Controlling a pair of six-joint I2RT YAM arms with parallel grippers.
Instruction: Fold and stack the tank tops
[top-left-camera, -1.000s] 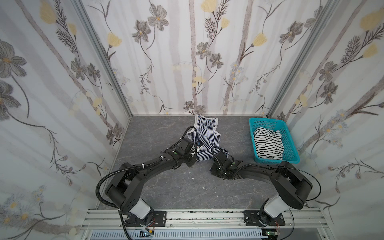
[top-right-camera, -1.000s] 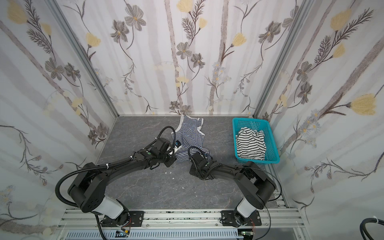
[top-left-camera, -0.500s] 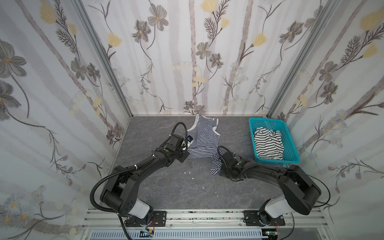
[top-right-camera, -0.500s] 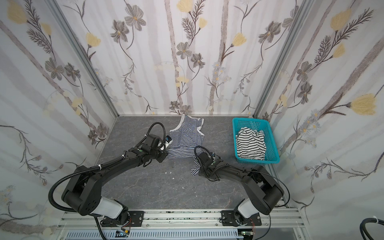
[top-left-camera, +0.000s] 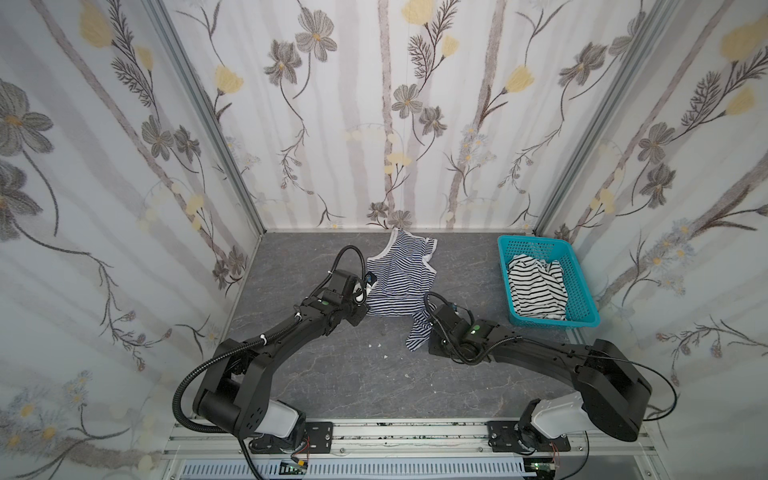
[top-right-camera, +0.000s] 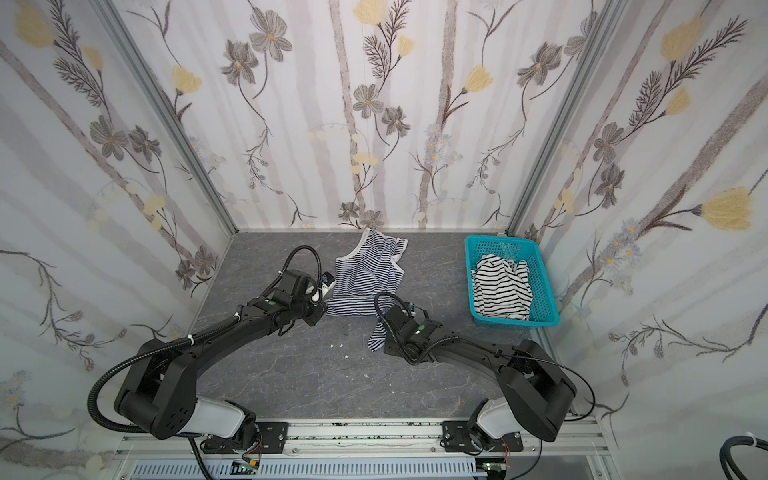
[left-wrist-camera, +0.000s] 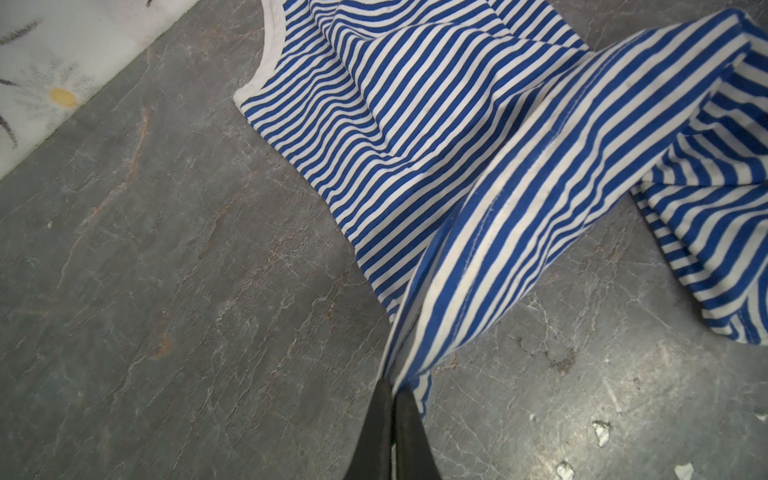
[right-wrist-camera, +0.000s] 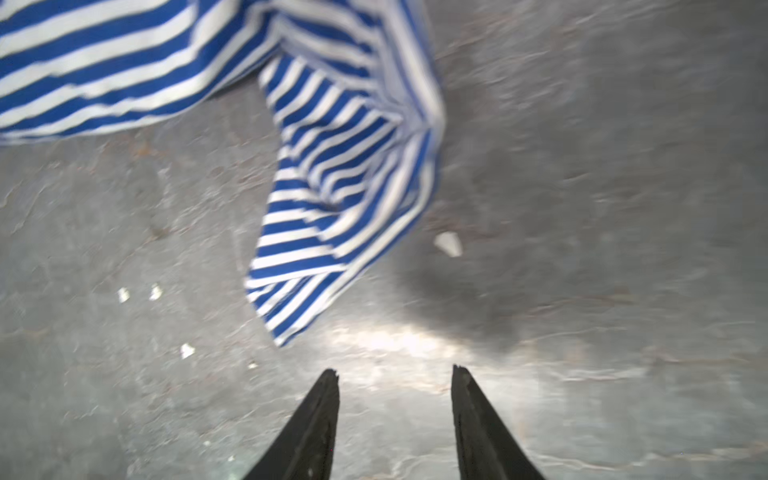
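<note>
At the middle of both top views, a blue-and-white striped tank top (top-left-camera: 401, 274) (top-right-camera: 365, 278) lies on the grey worktop (top-left-camera: 332, 374) (top-right-camera: 291, 374), with its straps up by the foot of the flowered wall (top-left-camera: 415, 124) and its lower edge rumpled toward the bottom of the frame. In the left wrist view the left end effector (left-wrist-camera: 392, 388) is pressed together on the hem of this tank top (left-wrist-camera: 415, 124), and a band of cloth rises off the worktop (left-wrist-camera: 145, 270) to its tips. In the right wrist view, which is blurred, the right end effector (right-wrist-camera: 395, 370) stands spread with nothing between its jaws. A drooping corner of the same tank top (right-wrist-camera: 332, 187) lies just ahead of its tips, apart from them. At the right of both top views, a black-and-white striped tank top (top-left-camera: 536, 286) (top-right-camera: 500, 291) sits bunched inside a turquoise basket (top-left-camera: 528, 245) (top-right-camera: 494, 247), well apart from both end effectors. A few small white specks (top-left-camera: 378, 344) dot the worktop between the two arms.
</note>
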